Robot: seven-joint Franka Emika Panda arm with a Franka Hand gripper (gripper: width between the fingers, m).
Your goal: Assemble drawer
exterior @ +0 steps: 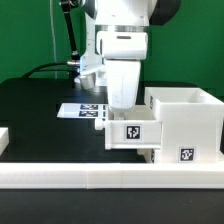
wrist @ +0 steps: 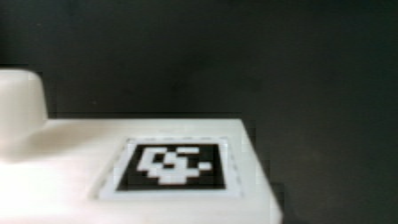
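The tall white box casing (exterior: 186, 118) stands at the exterior view's right, open side up, with a tag low on its front. A white tray (exterior: 132, 131) with a square tag sticks out of the casing's left side, above the table. My gripper (exterior: 122, 106) comes straight down into the tray, and its fingertips are hidden behind the tray wall. The tray rests in the casing. The wrist view shows the tray's white face (wrist: 178, 140) and its tag (wrist: 175, 163) very close, blurred. A second white part (exterior: 149, 157) shows just below the tray.
The marker board (exterior: 82, 110) lies on the black table behind my gripper. A long low white rail (exterior: 100, 180) runs along the front. Another white rail end (exterior: 4, 136) is at the exterior view's left. A black cable runs at the back left.
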